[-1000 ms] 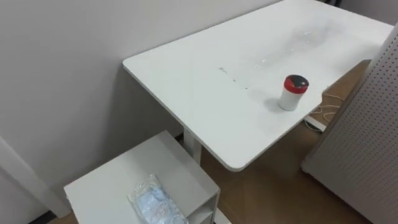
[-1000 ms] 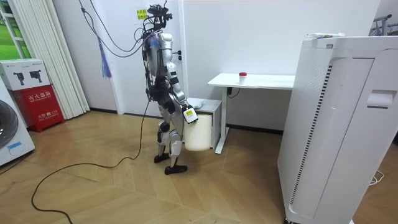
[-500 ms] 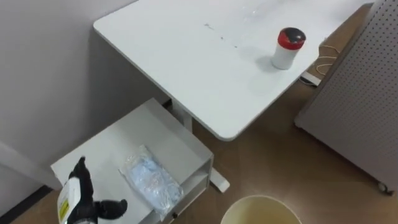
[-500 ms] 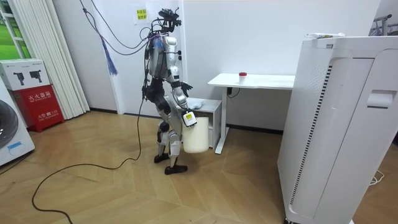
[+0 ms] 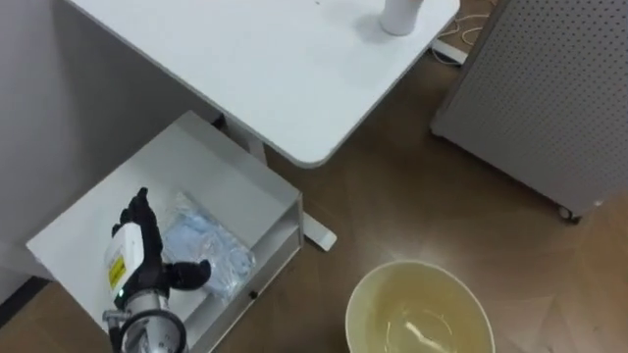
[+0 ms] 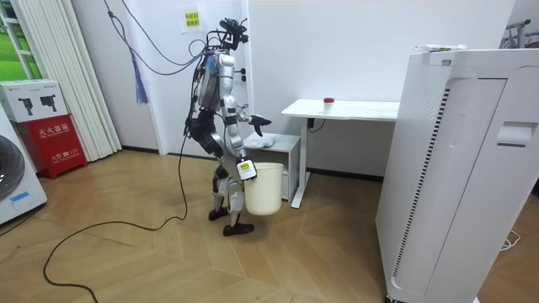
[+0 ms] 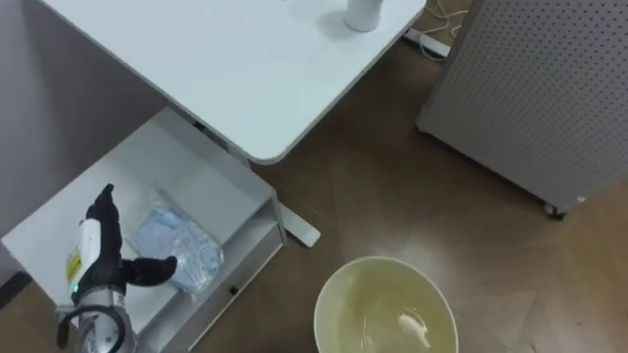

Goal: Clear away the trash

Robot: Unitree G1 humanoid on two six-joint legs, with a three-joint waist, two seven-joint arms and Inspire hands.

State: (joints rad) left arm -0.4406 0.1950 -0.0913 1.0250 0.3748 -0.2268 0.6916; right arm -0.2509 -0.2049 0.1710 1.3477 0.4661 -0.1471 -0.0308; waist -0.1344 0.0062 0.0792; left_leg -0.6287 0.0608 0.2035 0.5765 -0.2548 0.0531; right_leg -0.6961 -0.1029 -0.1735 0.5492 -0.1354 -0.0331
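- L hand [image 5: 140,259] is now reaching farther over the low white cabinet [image 5: 113,191] than 0.5 s ago and is sitting closer to the garbage. The head cam has also pitched down, so more of the bucket is showing.
- L hand is released: fingers straight and pointing far, thumb spread to the right.
- Garbage = crumpled clear plastic bag [image 5: 214,245], lying on the cabinet top near its right edge, just right of the L hand. Thumb tip is meeting the bag's near-left edge; contact cannot be told.
- R hand [image 6: 244,168] is hanging at the rim of the cream bucket [image 5: 432,294], which is clearing the floor in the room view. The hand is gripping the bucket.
- Only light glare [image 5: 424,335] is showing in the bucket bottom.
- Robot is standing at the cabinet, facing the white desk [image 5: 226,59].
- A white container [image 5: 400,14] is standing at the desk's far right.
- A perforated white panel [image 5: 535,88] is standing on the floor to the far right.
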